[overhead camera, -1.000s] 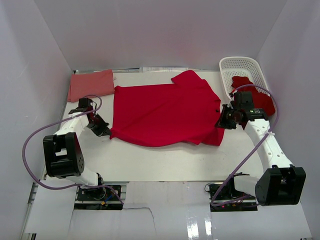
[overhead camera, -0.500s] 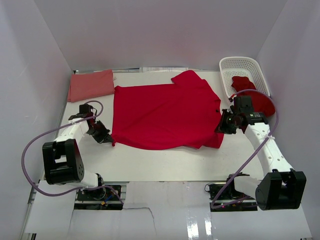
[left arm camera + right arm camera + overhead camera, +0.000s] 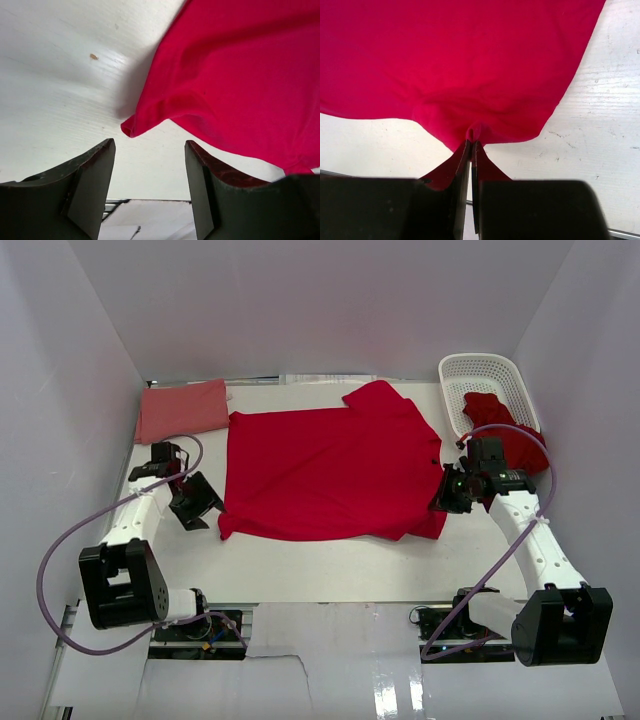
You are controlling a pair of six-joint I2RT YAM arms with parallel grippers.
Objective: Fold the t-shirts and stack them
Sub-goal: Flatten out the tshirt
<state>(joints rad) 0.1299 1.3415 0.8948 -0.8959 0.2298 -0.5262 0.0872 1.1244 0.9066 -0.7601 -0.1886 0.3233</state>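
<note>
A crimson t-shirt (image 3: 330, 470) lies spread flat across the middle of the table, its near left corner (image 3: 131, 127) resting loose on the white surface. My left gripper (image 3: 198, 508) stands open just left of that corner, with nothing between its fingers (image 3: 92, 190). My right gripper (image 3: 446, 495) is shut on the shirt's near right hem (image 3: 475, 132), the cloth bunched at its tips. A salmon-pink t-shirt (image 3: 182, 408) lies folded at the far left. Another crimson t-shirt (image 3: 505, 430) spills out of the basket.
A white lattice basket (image 3: 488, 380) stands at the far right corner. White walls close in the table on three sides. Cables loop off both arms beside the table's left and right edges.
My left gripper has let go of the shirt's near left corner, opened, and risen a little. The shirt's near edge has been pulled toward me and lies flatter.
</note>
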